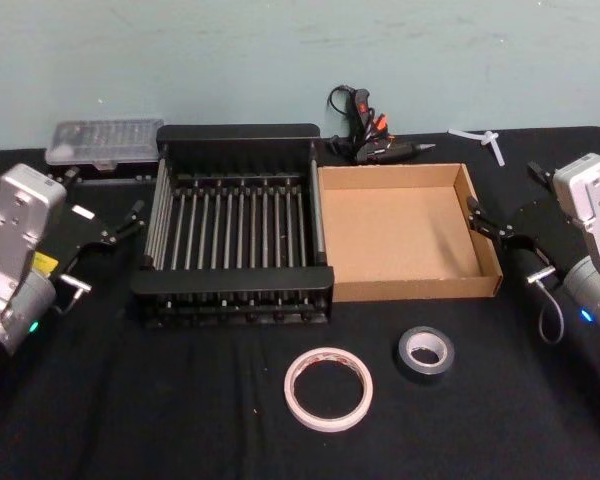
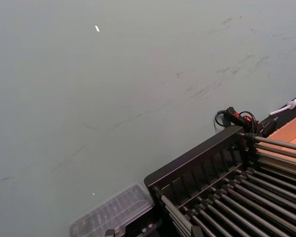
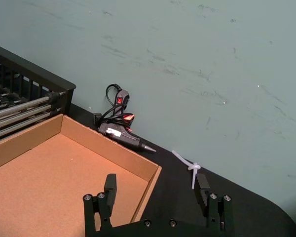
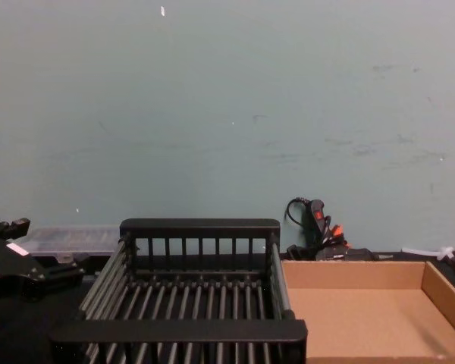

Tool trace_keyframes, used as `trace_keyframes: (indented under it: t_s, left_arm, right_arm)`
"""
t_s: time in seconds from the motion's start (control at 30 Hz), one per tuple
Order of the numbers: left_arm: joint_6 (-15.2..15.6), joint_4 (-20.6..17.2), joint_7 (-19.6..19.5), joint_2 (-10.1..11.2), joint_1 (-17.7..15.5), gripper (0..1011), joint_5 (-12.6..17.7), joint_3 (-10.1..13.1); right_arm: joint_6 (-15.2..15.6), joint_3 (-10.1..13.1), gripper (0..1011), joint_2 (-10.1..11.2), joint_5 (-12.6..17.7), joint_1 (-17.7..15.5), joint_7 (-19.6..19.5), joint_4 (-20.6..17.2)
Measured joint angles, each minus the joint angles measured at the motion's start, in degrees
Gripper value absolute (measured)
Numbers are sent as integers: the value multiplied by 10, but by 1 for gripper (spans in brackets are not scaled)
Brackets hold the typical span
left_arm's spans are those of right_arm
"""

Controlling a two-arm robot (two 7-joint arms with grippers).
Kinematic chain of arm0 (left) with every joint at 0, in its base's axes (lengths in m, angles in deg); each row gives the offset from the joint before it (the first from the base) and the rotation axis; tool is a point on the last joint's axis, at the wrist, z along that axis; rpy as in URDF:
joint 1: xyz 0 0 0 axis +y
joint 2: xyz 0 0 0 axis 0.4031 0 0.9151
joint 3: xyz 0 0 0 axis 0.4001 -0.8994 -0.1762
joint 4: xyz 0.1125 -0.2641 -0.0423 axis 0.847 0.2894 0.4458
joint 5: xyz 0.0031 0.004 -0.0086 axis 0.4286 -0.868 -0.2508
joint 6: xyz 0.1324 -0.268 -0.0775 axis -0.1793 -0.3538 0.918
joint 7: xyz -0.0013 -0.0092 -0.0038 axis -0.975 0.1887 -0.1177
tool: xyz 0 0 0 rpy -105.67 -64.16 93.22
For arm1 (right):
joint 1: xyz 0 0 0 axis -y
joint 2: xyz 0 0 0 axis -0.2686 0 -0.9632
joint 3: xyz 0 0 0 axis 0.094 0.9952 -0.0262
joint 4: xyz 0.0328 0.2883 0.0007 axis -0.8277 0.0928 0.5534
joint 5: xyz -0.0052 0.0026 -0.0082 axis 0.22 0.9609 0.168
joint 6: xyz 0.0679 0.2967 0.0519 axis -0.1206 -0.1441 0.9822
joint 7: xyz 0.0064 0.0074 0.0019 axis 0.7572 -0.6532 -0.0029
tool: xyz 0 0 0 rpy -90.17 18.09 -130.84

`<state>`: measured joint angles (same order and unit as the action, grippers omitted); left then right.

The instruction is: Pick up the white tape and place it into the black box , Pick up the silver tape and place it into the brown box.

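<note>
nearest the robot, the white tape [image 1: 328, 388] lies flat on the black table [image 1: 130, 400], with the silver tape [image 1: 425, 352] just beside it to the right, both untouched. behind them the black box [image 1: 235, 235] and the brown box [image 1: 405, 235] sit side by side, touching (neither holds anything). the left gripper [image 1: 115, 228] hovers left of the black box with fingers parted, the right gripper [image 1: 492, 226] spread wide at the brown box's right wall, and a glue gun [image 1: 372, 135] lies at the back.

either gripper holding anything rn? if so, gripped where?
Nothing held. Left gripper sits open beside the black box; right gripper open at the brown box edge. White tape and silver tape lie untouched on the table.
</note>
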<state>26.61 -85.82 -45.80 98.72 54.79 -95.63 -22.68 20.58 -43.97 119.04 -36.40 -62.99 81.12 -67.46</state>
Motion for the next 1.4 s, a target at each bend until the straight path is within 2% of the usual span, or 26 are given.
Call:
trace_keyframes:
  t_s: [1.4]
  left_arm:
    - [0,0,0,0,0,1001,0,0]
  right_arm:
    - [0,0,1002,0,0,0,0,0]
